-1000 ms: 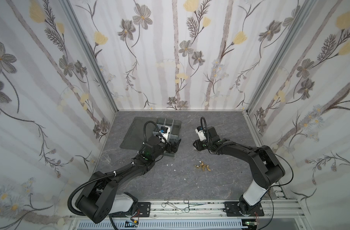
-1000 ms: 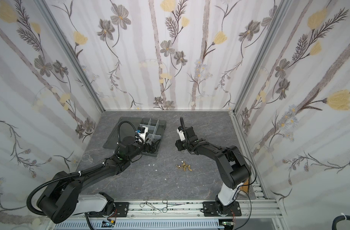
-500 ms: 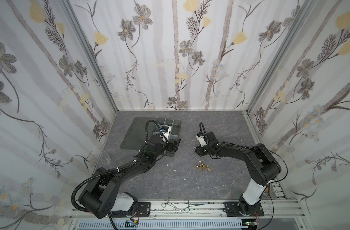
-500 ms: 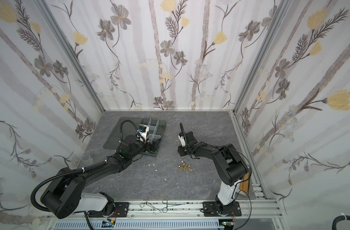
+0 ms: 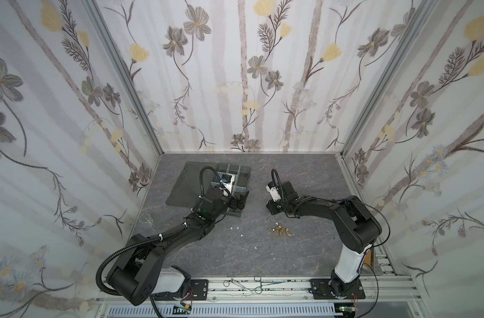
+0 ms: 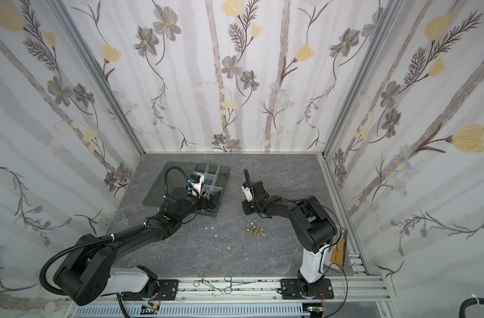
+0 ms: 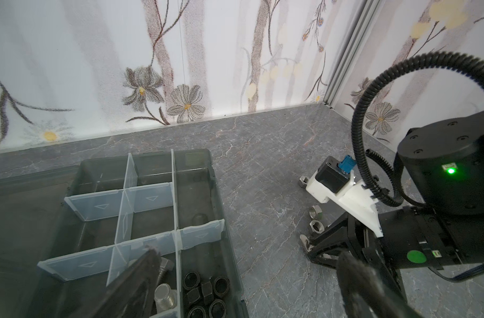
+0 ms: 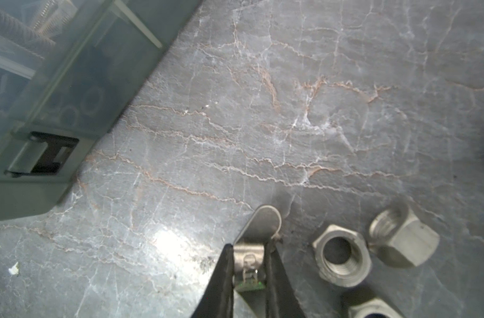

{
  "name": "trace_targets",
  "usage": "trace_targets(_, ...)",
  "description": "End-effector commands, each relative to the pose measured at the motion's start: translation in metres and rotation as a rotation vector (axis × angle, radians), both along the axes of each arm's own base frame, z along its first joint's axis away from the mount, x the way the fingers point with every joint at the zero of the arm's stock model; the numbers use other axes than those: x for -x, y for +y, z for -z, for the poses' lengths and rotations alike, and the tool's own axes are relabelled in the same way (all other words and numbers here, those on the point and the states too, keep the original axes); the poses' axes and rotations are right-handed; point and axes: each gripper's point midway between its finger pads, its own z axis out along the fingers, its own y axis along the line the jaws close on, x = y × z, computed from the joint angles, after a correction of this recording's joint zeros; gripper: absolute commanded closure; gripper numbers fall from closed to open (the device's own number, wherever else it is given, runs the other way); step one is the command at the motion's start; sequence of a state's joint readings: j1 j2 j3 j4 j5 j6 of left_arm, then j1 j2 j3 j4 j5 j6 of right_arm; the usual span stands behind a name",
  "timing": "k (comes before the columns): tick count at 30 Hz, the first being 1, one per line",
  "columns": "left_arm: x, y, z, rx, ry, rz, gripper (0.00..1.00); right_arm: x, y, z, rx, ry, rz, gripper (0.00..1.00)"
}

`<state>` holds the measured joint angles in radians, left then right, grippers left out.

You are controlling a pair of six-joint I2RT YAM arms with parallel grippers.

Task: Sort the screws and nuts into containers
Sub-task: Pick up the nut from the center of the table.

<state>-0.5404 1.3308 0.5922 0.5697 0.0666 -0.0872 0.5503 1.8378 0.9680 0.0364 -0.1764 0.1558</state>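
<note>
The right end effector [image 8: 249, 249] clamps a thin silver piece [image 8: 247, 258] at the tabletop [image 8: 263, 110] while the left end effector [image 7: 246, 258] stands spread wide over the organizer box [image 7: 216, 192].

The dark grey translucent plastic organizer box [image 7: 202, 165] lay open on the table [image 8: 290, 110], with pale clear dividers splitting it into cells. One cell held black hex nuts [image 7: 205, 291], and the cell beside it held silver bolts [image 7: 165, 296]. Silver hex nuts [image 8: 341, 256] lay loose and close together, apart from the box. Small brass-gold pieces [image 5: 280, 231] sat clustered nearer the front. A thin shiny silver piece [image 8: 247, 254] was pinched in the right pincer [image 8: 249, 247].
</note>
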Motion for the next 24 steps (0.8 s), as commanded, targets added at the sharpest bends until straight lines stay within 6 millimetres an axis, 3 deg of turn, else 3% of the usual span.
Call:
trace_targets(1,-0.006,0.013,-0.015,0.047,-0.041,-0.073,0.0,0.001,0.01,-0.01,-0.016,-0.002,-0.02,0.87)
trace_targets(5,-0.01,0.039,-0.021,0.091,-0.046,-0.174,0.0,-0.006,0.04,-0.045,-0.087,-0.063,-0.076,0.9)
trace_targets(8,-0.011,0.077,-0.028,0.183,-0.049,-0.278,0.0,-0.006,0.076,-0.077,-0.178,-0.096,-0.155,0.93)
trace_targets(12,-0.008,0.135,-0.013,0.279,-0.001,-0.454,0.0,0.011,0.136,-0.107,-0.304,-0.116,-0.324,0.93)
trace_targets(15,0.003,0.17,-0.006,0.318,0.004,-0.587,0.0,0.023,0.179,-0.115,-0.361,-0.105,-0.434,0.93)
trace_targets(17,0.012,0.183,-0.008,0.336,-0.022,-0.627,0.0,0.028,0.206,-0.117,-0.387,-0.117,-0.483,0.92)
trace_targets(20,0.02,0.189,-0.018,0.328,-0.057,-0.641,0.0,0.037,0.243,-0.114,-0.425,-0.106,-0.526,0.91)
trace_targets(24,0.028,0.197,-0.024,0.302,-0.074,-0.674,0.0,0.037,0.272,-0.106,-0.464,-0.087,-0.547,0.91)
